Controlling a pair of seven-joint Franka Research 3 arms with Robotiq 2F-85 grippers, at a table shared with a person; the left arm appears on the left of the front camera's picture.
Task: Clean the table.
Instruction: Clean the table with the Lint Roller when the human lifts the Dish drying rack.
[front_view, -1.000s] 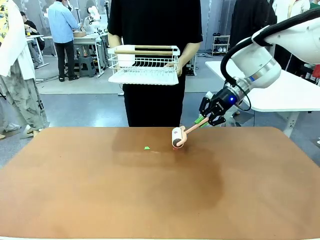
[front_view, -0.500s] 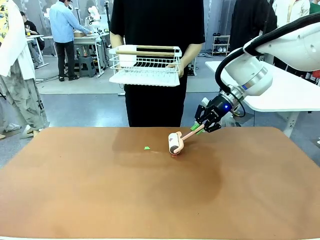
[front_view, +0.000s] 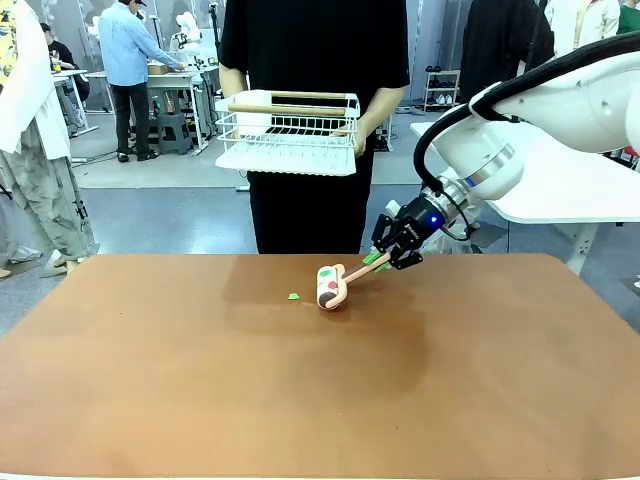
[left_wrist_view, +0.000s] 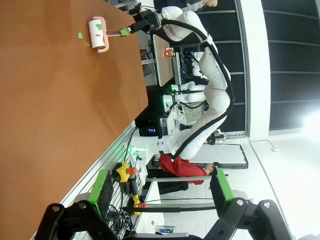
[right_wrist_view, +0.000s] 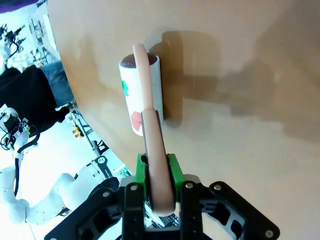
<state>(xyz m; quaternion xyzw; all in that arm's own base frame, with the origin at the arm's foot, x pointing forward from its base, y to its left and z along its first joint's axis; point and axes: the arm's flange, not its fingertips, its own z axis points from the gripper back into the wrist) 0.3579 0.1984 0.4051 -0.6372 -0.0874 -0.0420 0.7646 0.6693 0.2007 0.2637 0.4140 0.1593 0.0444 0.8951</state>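
REMOTE CLEAN-UP: The terracotta table (front_view: 180, 400) spreads across the foreground of my front view, between the robot and a person (front_view: 310, 40) in black standing at its far edge. The person holds a white wire dish rack (front_view: 290, 135) at chest height. My right arm (front_view: 520, 120) reaches in from the right over the table's far side. Its right gripper (front_view: 382, 256) is clamped tight on the pink handle of a lint roller (front_view: 330, 287), whose white drum rests on the tabletop with green and red specks stuck to it. My left gripper (left_wrist_view: 161, 192) hangs near the table's edge, jaws spread wide with nothing between them. A small green scrap (front_view: 293, 296) lies on the table just left of the roller.
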